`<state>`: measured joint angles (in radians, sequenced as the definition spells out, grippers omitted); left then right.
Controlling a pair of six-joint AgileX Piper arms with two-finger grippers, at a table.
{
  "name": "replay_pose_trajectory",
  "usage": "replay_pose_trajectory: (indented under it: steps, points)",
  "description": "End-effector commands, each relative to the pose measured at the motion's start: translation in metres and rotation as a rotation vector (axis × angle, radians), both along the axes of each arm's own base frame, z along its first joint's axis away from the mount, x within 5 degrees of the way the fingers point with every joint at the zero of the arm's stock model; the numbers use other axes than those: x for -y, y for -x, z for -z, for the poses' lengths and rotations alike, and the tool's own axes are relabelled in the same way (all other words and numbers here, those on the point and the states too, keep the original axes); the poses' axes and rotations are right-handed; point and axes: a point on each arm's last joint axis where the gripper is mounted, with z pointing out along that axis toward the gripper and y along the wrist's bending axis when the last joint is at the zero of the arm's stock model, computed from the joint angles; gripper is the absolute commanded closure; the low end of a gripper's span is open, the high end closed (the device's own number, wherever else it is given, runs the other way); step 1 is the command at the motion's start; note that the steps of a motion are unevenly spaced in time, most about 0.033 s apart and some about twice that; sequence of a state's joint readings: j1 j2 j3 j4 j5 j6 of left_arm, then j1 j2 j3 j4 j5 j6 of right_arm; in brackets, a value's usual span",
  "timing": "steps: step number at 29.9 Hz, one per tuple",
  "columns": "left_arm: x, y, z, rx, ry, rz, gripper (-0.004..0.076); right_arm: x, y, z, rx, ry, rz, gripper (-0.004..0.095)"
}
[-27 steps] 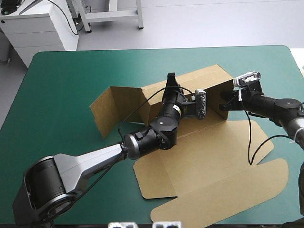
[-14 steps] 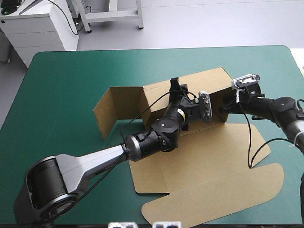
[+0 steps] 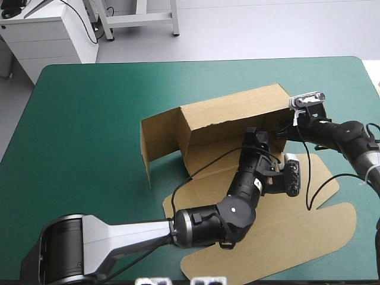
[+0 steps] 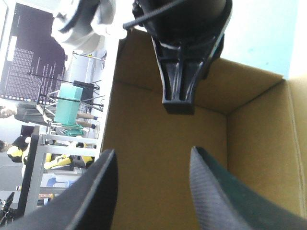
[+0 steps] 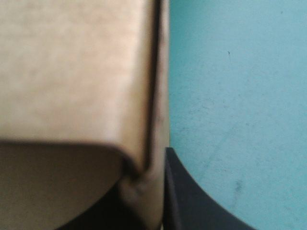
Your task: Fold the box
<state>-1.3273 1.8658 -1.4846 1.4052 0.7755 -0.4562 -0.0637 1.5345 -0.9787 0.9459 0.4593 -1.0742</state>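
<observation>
The brown box (image 3: 228,113) sits mid-table, its long far wall raised and that wall's upper panel bent forward over the inside. A side flap (image 3: 159,139) stands at its left end, and the lid (image 3: 279,231) lies flat toward the front edge. My left gripper (image 3: 255,138) is open just under the bent panel. In the left wrist view it (image 4: 152,153) points into the box's inner corner (image 4: 225,115), with only bare board between its fingers. My right gripper (image 3: 284,132) is shut on the box's right end wall (image 5: 81,72), one black finger (image 5: 192,201) showing outside the board.
The teal-green cover (image 3: 89,119) lies bare to the left of and beyond the box. A white cabinet (image 3: 41,35) stands past the far left corner. The right gripper (image 4: 180,72) shows ahead of the left one, on the wall's rim.
The left gripper drew back from the far wall's top, toward the front and right. The wall's upper panel has bent forward and the left flap swung inward. The right gripper kept its hold.
</observation>
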Motion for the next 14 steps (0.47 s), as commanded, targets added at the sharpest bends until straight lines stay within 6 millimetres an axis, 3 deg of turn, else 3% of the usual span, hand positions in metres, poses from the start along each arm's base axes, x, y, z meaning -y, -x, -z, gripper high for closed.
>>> replay_pose_trajectory:
  steps: [1, 3, 6, 10, 14]
  points:
    - [-0.008, 0.019, -0.045, 0.095, 0.128, -0.013, 0.0425, -0.005, 0.004, 0.000, -0.034, -0.029, -0.023, 0.0905]
    - [-0.010, 0.024, -0.052, 0.109, 0.152, -0.008, 0.0493, -0.005, 0.004, 0.000, -0.035, -0.026, -0.026, 0.0906]
    - [-0.022, 0.025, -0.072, 0.111, 0.209, -0.007, 0.0736, -0.005, 0.004, 0.000, -0.037, -0.025, -0.026, 0.0906]
    - [-0.043, 0.025, -0.107, 0.128, 0.301, -0.004, 0.0719, -0.005, 0.002, -0.005, -0.027, -0.034, -0.021, 0.0906]
    - [-0.074, 0.013, -0.148, 0.144, 0.423, -0.054, 0.0719, -0.004, -0.006, -0.023, 0.005, -0.074, 0.018, 0.0905]
